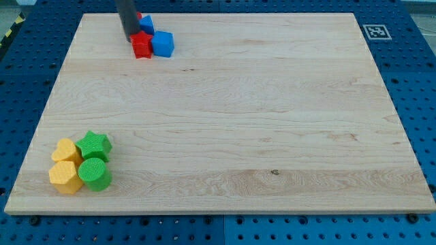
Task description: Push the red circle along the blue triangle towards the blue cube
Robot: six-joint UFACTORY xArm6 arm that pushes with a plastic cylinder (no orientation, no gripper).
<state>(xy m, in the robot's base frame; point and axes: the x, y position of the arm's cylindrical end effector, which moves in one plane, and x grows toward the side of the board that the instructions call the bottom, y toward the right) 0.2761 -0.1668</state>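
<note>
The tool's tip [129,36], a bare rod pinching nothing, is sitting left of a red sliver [139,15], probably the circle; blue triangle [146,24] and blue cube [163,43] are lying rightward.

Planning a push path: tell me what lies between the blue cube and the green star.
Nothing: in the camera view, only bare wood runs from the blue cube down to the green star.
</note>
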